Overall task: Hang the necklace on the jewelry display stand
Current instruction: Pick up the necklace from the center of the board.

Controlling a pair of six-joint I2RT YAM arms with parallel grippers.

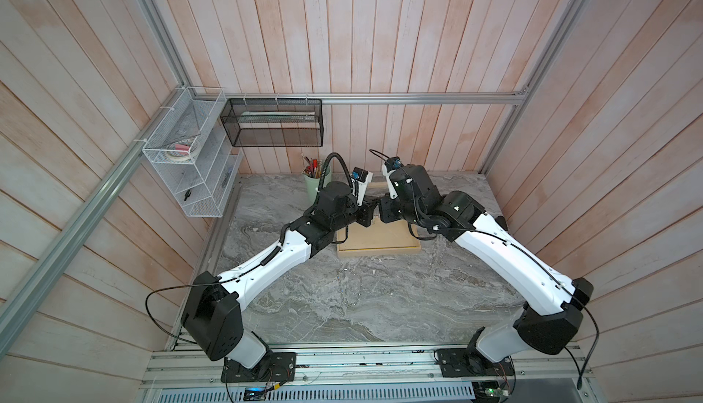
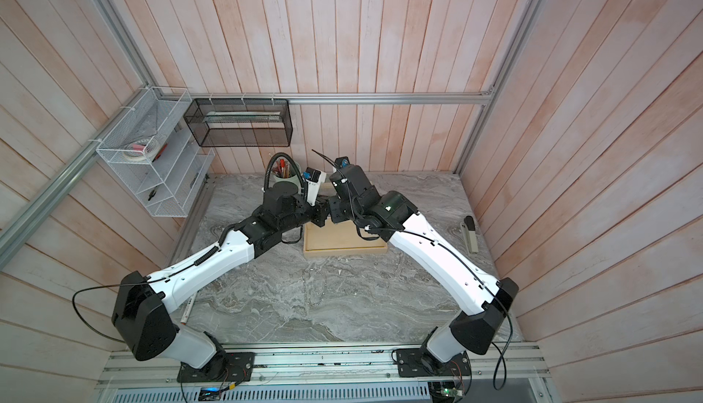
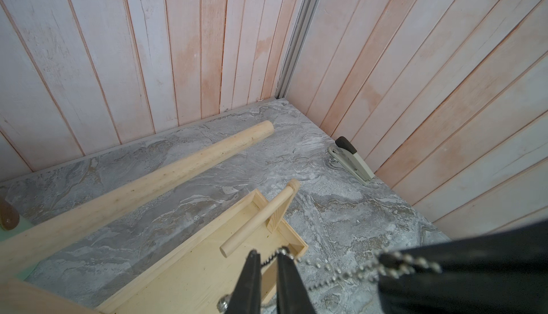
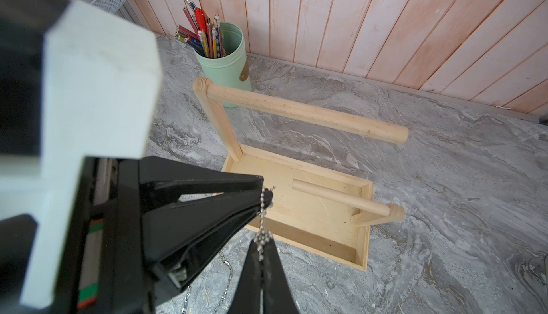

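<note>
The necklace (image 3: 335, 271) is a fine silvery chain stretched between my two grippers, which meet tip to tip above the near edge of the jewelry display stand (image 1: 380, 247) (image 2: 344, 248). My left gripper (image 3: 268, 263) is closing on one end, with a short piece of chain across its narrow tips. My right gripper (image 4: 262, 242) is shut on the necklace (image 4: 262, 208) a little further along. A slack loop of links (image 4: 227, 268) hangs below over the table. The stand's high dowel (image 4: 296, 110) and low dowel (image 4: 341, 197) are both bare.
A mint-green pen cup (image 4: 222, 69) (image 1: 315, 188) stands just behind the stand's tall post. A stapler (image 3: 353, 161) (image 2: 470, 234) lies by the right wall. White wire shelves (image 1: 190, 161) and a black mesh basket (image 1: 272, 123) hang on the back left walls.
</note>
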